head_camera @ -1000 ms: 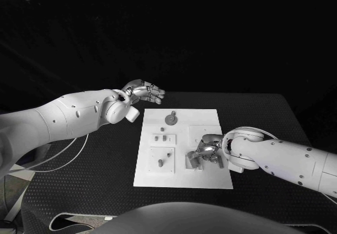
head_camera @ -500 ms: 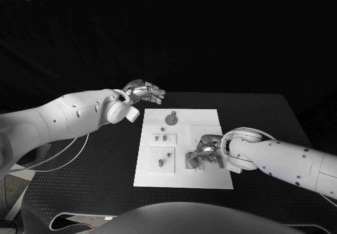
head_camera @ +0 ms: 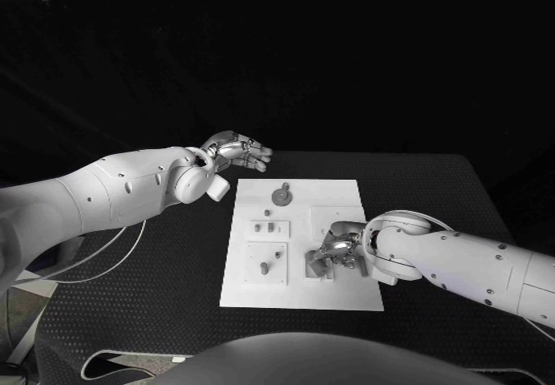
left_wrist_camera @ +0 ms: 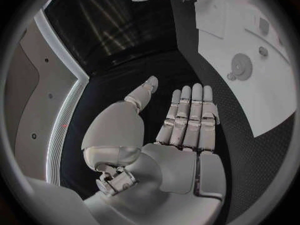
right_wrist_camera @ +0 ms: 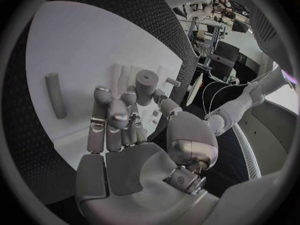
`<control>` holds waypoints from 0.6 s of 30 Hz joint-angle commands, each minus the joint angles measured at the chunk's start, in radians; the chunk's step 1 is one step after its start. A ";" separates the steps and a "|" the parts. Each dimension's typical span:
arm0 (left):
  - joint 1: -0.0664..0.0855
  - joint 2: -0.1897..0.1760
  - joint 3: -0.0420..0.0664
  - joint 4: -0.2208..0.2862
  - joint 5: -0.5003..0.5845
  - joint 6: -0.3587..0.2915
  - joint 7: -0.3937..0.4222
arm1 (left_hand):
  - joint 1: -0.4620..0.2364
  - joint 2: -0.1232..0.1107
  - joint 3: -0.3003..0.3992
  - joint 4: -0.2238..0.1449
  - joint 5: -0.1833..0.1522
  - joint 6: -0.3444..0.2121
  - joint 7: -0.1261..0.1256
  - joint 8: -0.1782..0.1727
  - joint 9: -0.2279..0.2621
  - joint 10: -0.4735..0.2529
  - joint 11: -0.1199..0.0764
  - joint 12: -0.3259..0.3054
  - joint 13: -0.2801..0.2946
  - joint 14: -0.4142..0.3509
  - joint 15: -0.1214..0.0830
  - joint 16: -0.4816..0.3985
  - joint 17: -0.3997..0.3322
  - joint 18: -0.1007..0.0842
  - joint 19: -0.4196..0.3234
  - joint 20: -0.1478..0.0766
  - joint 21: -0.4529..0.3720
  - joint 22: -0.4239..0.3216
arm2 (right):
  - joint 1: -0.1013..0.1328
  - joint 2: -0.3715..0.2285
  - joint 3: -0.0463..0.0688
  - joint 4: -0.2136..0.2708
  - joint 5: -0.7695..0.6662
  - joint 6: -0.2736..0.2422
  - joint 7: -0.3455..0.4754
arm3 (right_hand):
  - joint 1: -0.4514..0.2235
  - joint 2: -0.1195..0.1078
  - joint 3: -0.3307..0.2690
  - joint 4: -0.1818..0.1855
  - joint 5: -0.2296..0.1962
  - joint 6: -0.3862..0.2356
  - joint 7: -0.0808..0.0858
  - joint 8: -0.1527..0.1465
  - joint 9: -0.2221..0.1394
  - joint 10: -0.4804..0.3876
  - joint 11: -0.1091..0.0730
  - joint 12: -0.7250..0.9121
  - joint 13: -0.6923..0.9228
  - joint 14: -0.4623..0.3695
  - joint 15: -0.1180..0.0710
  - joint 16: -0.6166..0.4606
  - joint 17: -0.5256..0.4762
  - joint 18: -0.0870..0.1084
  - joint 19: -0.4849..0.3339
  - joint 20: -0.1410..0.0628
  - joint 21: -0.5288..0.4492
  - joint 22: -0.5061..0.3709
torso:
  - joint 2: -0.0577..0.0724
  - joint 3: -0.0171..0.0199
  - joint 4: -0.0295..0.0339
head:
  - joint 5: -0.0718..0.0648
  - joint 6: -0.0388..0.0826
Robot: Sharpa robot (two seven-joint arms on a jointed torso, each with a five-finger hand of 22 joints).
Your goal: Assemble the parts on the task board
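Two fingers (right_wrist_camera: 115, 116) of the right hand (head_camera: 342, 247) curl beside a grey cylinder part (right_wrist_camera: 147, 80) at the task board's (head_camera: 347, 297) four o'clock; whether they grip it is unclear. Little differs from earlier. The left hand (head_camera: 237, 150), eleven o'clock, spreads empty.

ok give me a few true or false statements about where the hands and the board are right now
1. The robot's left hand is held off the white rectangular task board, beyond its far corner. True.
2. The left hand grips a part. False: its fingers lie straight and apart, holding nothing.
3. The right hand is over the board's right side. True.
4. The round grey disc part sits at the board's near edge. False: it sits near the far edge.
5. The right hand's fingers are curled beside a short grey cylinder. True.
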 commanded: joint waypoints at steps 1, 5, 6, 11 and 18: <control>0.001 0.001 0.001 0.002 0.006 0.014 0.007 | -0.008 0.001 -0.003 0.005 0.004 -0.003 -0.001 0.006 -0.002 0.004 0.002 -0.004 -0.001 -0.003 0.005 -0.005 0.002 0.006 -0.002 0.005 0.001 -0.001 | -0.003 0.002 -0.002 0.001 -0.017 -0.012 -0.004 | -0.040 -0.023 -0.016 0.020 0.004 0.005 0.000 -0.007 0.000 0.006 0.001 -0.006 0.000 -0.004 -0.006 0.001 -0.002 0.014 0.000 0.008 0.003 0.015 | 0.000 0.0000 -0.0002 | -0.001 0.000; 0.001 0.001 0.001 0.001 0.006 0.014 0.007 | -0.008 0.001 -0.003 0.005 0.004 -0.003 -0.001 0.006 -0.002 0.004 0.002 -0.004 -0.001 -0.003 0.005 -0.006 0.002 0.007 -0.002 0.006 0.001 -0.001 | -0.003 0.001 -0.002 0.004 -0.016 -0.009 -0.003 | -0.094 -0.069 -0.017 0.047 0.004 0.005 -0.001 -0.010 0.000 0.005 0.000 -0.007 0.001 -0.005 -0.007 0.001 -0.003 0.014 -0.002 0.004 0.000 0.015 | 0.000 -0.0001 -0.0001 | -0.001 0.000; 0.001 0.001 0.001 0.002 0.006 0.014 0.007 | -0.008 0.002 -0.003 0.005 0.004 -0.003 -0.001 0.006 -0.002 0.004 0.002 -0.004 -0.001 -0.003 0.005 -0.006 0.003 0.007 -0.002 0.006 0.001 -0.001 | -0.003 0.000 -0.002 0.004 -0.014 -0.005 -0.002 | -0.103 -0.080 -0.014 0.053 0.004 0.004 -0.001 -0.011 0.000 0.004 0.000 -0.008 0.001 -0.006 -0.008 0.000 -0.003 0.014 -0.001 0.003 0.000 0.015 | 0.000 0.0000 -0.0002 | -0.001 0.000; 0.001 0.000 0.001 0.001 0.006 0.014 0.007 | -0.008 0.001 -0.003 0.005 0.004 -0.003 -0.001 0.006 -0.002 0.004 0.002 -0.004 -0.001 -0.003 0.005 -0.006 0.003 0.007 -0.002 0.006 0.001 -0.002 | -0.003 -0.006 -0.002 0.013 -0.009 -0.004 0.001 | -0.137 -0.117 0.003 0.077 0.004 0.002 0.000 -0.014 0.001 0.004 0.000 -0.008 0.002 -0.007 -0.007 0.001 -0.004 0.014 -0.001 0.000 -0.001 0.015 | 0.000 0.0005 -0.0005 | 0.000 0.000; 0.001 0.000 0.001 0.001 0.006 0.015 0.007 | -0.008 0.001 -0.003 0.005 0.004 -0.003 -0.001 0.006 -0.002 0.004 0.002 -0.004 -0.001 -0.003 0.005 -0.007 0.004 0.007 -0.002 0.006 0.001 -0.002 | -0.003 -0.022 -0.001 0.029 -0.018 -0.012 0.004 | -0.175 -0.151 0.025 0.109 0.004 0.000 0.000 -0.017 0.004 0.003 0.000 -0.009 0.004 -0.008 -0.007 0.002 -0.004 0.014 -0.001 -0.003 -0.001 0.017 | 0.000 0.0011 -0.0005 | -0.001 0.000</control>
